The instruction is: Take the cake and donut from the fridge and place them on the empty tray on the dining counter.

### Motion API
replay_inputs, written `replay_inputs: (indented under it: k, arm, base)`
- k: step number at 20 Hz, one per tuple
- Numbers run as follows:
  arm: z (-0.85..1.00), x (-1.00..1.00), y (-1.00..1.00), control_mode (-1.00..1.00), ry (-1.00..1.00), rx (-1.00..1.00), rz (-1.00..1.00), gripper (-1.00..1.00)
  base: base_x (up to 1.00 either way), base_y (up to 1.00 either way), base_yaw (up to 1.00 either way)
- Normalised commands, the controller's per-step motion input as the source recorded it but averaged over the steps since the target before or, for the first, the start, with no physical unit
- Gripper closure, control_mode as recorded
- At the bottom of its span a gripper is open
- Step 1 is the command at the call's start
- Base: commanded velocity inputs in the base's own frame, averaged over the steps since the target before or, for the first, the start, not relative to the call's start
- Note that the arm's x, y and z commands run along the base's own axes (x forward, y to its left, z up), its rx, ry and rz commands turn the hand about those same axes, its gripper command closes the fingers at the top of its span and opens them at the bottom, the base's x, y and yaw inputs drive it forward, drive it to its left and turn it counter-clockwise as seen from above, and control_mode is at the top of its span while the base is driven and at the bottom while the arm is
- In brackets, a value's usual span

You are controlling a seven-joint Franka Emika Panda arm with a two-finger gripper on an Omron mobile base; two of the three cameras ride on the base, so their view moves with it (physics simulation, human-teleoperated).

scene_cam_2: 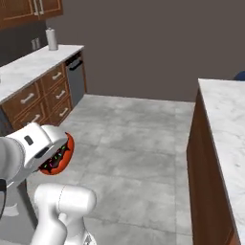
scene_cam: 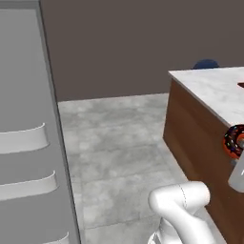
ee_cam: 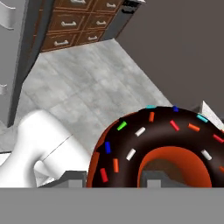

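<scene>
My gripper [ee_cam: 113,179] is shut on the donut [ee_cam: 157,140], a dark chocolate ring with coloured sprinkles. It holds the donut [scene_cam_2: 60,155] in the air over the floor, between the fridge and the dining counter. From the left base camera the donut [scene_cam: 234,141] hangs level with the wooden side of the dining counter [scene_cam: 209,88]. The fridge door [scene_cam: 28,119] stands open on the left, white shelves on its inside. A dark reddish sliver [scene_cam: 241,85] lies on the counter top at the picture's edge; I cannot tell whether it is the tray. The cake is out of view.
A long counter with wooden drawers [scene_cam_2: 38,91] and a dishwasher [scene_cam_2: 75,76] runs along the left, with a paper towel roll [scene_cam_2: 51,39] on top. A blue stool [scene_cam: 206,64] stands behind the dining counter [scene_cam_2: 225,119]. Open grey floor [scene_cam_2: 134,143] lies between.
</scene>
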Motion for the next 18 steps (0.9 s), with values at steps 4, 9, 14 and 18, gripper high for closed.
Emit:
replay_inputs:
  k: [4, 9, 14, 18]
  arm:
    - [0.00, 0.00, 0.00, 1.00, 0.00, 0.00, 0.00, 1.00]
    - [0.00, 0.00, 0.00, 1.00, 0.00, 0.00, 0.00, 1.00]
    - [0.00, 0.00, 0.00, 1.00, 0.00, 0.00, 0.00, 1.00]
    - [0.00, 0.00, 0.00, 1.00, 0.00, 0.00, 0.00, 1.00]
  base:
    - [-0.35, -0.10, -0.66]
    - [-0.37, -0.05, -0.62]
    - [-0.32, -0.08, -0.58]
    - [-0.27, -0.09, -0.53]
